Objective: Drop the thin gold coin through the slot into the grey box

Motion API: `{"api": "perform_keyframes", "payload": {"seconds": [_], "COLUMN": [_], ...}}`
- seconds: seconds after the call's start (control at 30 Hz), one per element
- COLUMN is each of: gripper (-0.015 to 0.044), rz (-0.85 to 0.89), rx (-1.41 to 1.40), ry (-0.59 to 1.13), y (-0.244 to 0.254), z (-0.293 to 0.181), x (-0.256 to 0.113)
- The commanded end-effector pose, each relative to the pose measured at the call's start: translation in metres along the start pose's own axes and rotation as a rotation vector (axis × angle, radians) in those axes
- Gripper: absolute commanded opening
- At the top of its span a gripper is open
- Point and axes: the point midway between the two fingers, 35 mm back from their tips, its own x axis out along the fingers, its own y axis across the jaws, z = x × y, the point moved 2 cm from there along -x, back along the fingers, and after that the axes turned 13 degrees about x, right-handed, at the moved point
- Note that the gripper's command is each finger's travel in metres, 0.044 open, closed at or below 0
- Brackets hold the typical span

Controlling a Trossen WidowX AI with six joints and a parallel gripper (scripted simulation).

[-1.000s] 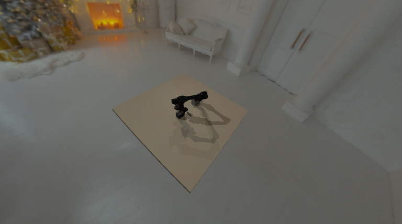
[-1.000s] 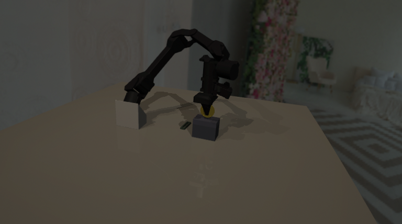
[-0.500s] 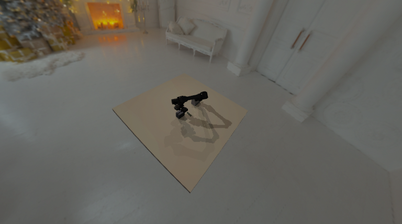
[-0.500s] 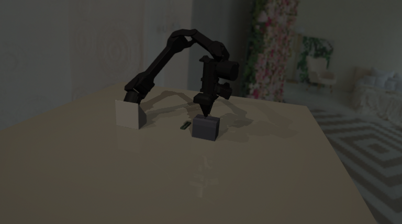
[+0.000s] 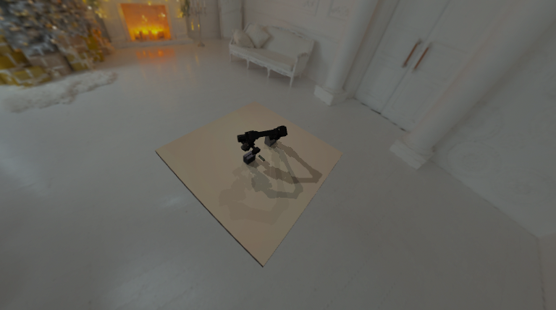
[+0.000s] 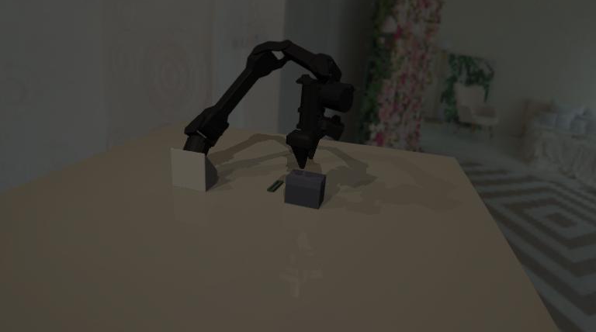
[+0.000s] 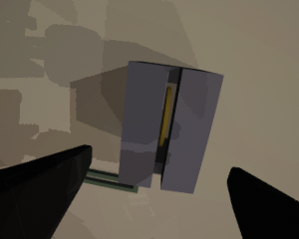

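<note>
The grey box [image 5: 248,159] [image 6: 303,193] [image 7: 140,110] stands upright with its slot facing up. The gold coin [image 7: 165,117] shows on edge as a narrow strip within the slot in the wrist view. No part of it shows above the lid in the exterior view; its exact depth cannot be told. My gripper [image 6: 306,163] [image 7: 160,164] is open and empty, pointing down above the box, its fingers spread wide to either side of the slot. The dark-green holder [image 5: 261,158] [image 6: 275,186] [image 7: 115,186] lies beside the box, with no coin in it.
The tan table top [image 5: 196,158] [image 6: 175,267] carries the box, the holder and the arm's base [image 6: 188,170], which stands beyond the holder from the box. Arm shadows fall across the table.
</note>
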Motion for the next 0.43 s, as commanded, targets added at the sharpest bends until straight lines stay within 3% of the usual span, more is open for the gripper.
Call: {"api": "perform_keyframes", "payload": {"seconds": [0.0,0.4], "gripper": [0.0440,0.0440], "rz": [-0.001,0.001], "rx": [-0.002,-0.001], "ry": [-0.007,-0.005], "y": [-0.0005,-0.0004], "z": [-0.0008,-0.0026], "x": [-0.0320,-0.0416]}}
